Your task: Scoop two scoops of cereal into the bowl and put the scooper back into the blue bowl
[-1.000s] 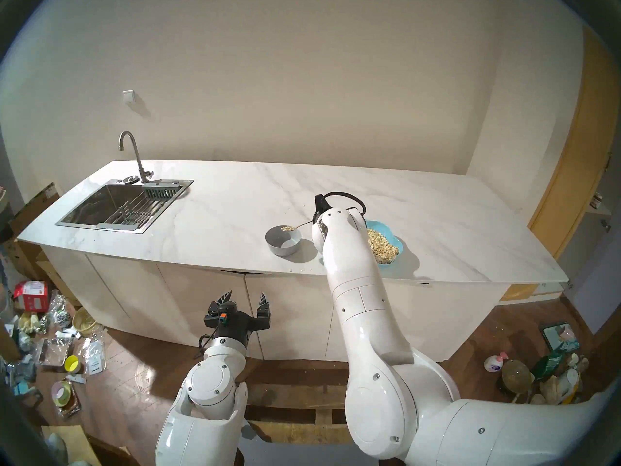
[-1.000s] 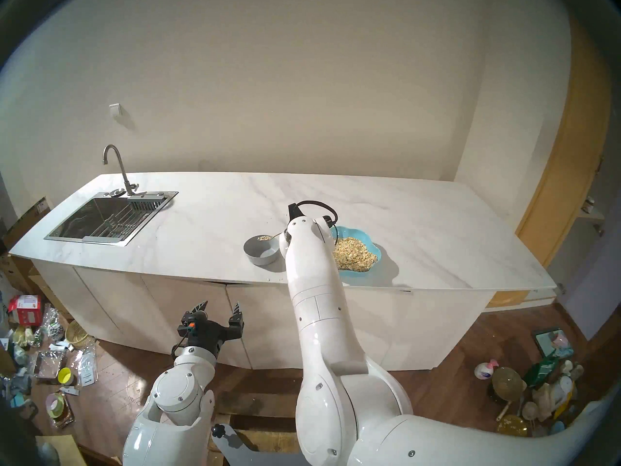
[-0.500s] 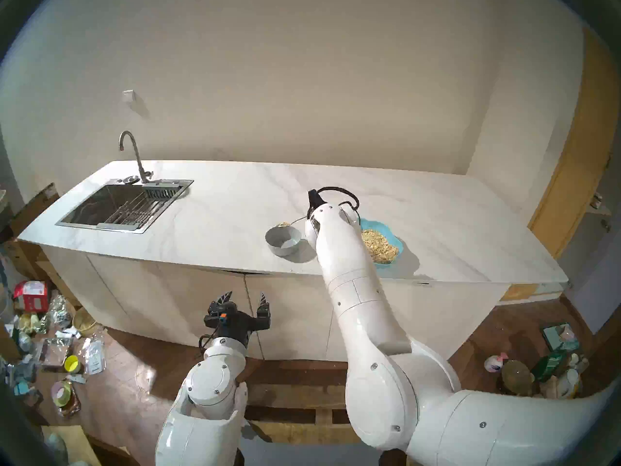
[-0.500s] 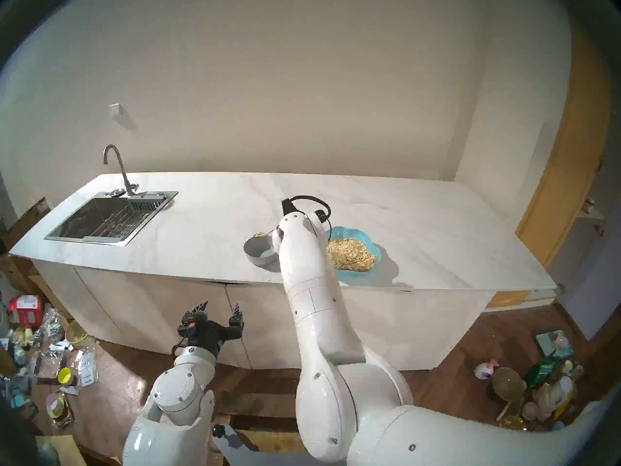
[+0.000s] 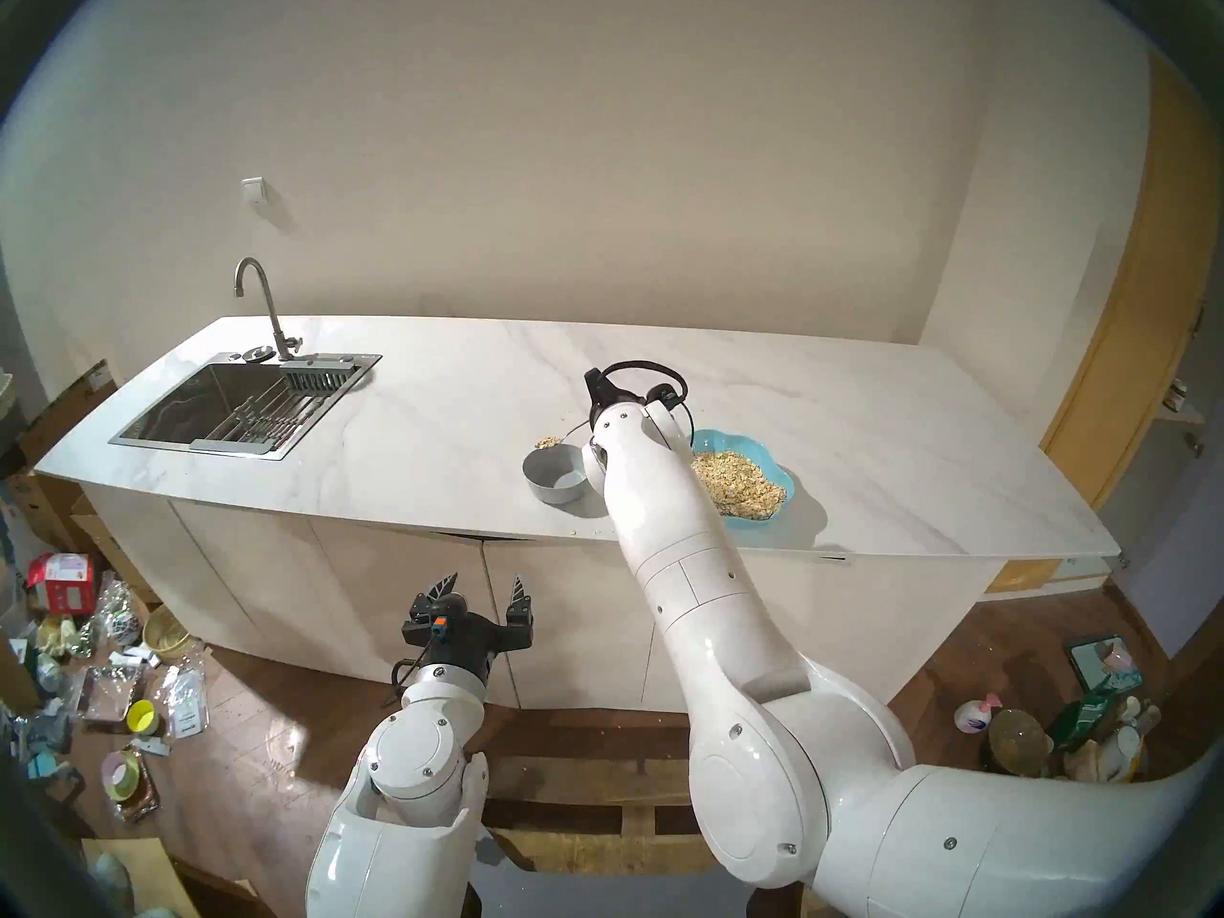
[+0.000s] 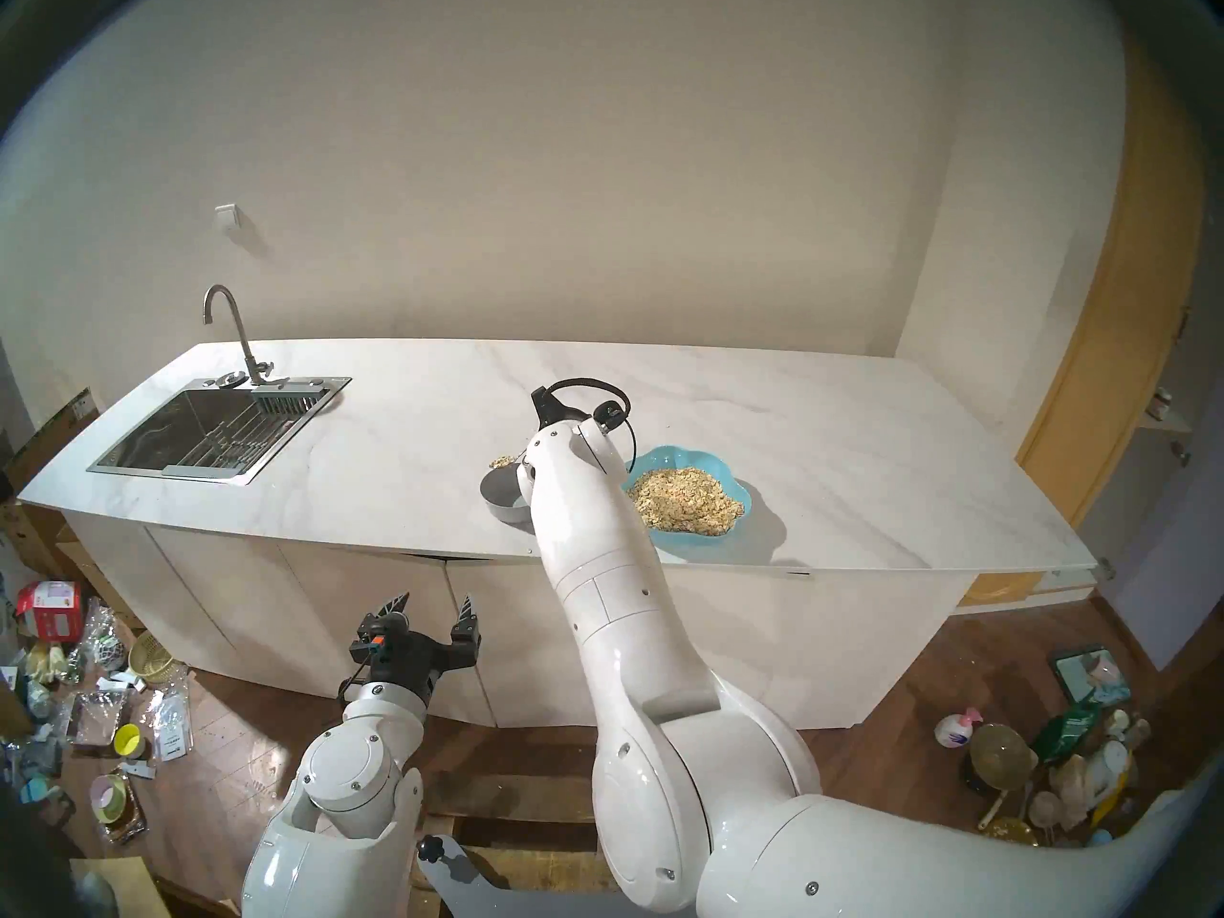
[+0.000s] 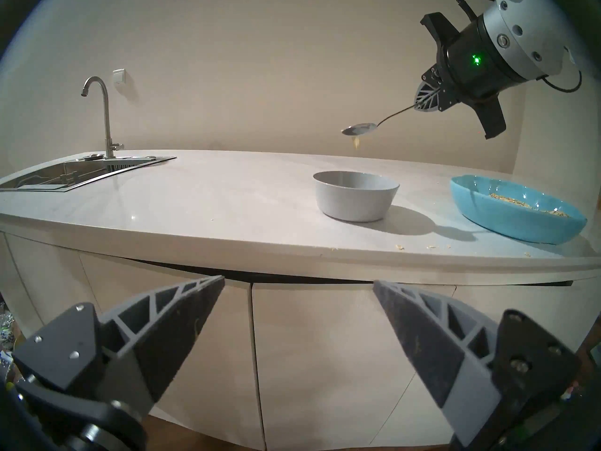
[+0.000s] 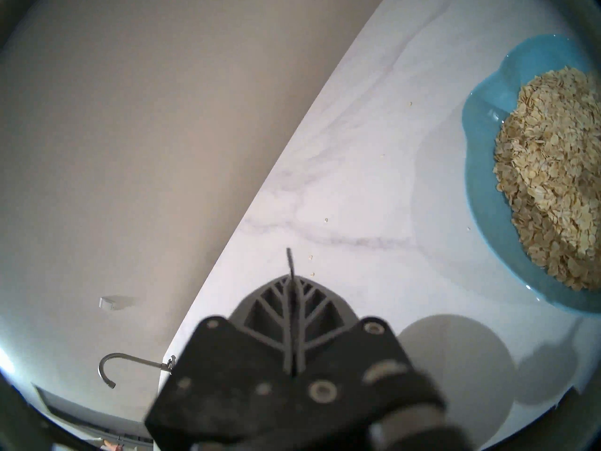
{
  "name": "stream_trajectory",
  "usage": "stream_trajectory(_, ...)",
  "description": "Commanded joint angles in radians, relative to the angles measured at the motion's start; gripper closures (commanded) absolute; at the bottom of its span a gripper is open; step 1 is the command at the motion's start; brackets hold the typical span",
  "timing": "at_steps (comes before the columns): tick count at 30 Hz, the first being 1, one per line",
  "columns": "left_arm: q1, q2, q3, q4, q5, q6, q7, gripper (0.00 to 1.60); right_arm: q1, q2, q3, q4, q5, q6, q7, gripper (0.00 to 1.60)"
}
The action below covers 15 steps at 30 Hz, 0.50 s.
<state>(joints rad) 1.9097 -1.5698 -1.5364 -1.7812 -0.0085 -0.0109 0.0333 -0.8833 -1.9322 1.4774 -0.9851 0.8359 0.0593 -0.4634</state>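
While my right arm (image 5: 669, 499) hides part of the table (image 5: 430, 426) at frame centre, I see the blue bowl (image 5: 781, 499) of cereal (image 5: 742, 483) right of the grey bowl (image 5: 555, 476). Right fingers (image 7: 426, 97) pinch the scooper (image 7: 359, 129) above it; left fingers (image 7: 182, 326) gape wide, low in frame.

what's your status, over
Right gripper shut on slim silver spoon, loaded with flakes, above small grey bowl. Left gripper open, idle. Grey bowl looks empty; path clear.
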Motion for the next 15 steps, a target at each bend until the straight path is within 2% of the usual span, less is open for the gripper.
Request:
stream_trajectory(1, -0.004, 0.001, 0.003, -0.026, -0.002, -0.006, -0.004, 0.0, 0.017, 0.017, -0.016, -0.023, -0.021, -0.023, 0.037, 1.6)
stream_trajectory(15, -0.004, 0.001, 0.003, -0.026, -0.002, -0.006, -0.004, 0.0, 0.02, 0.048, -0.043, 0.01, -0.053, -0.045, 0.059, 1.6)
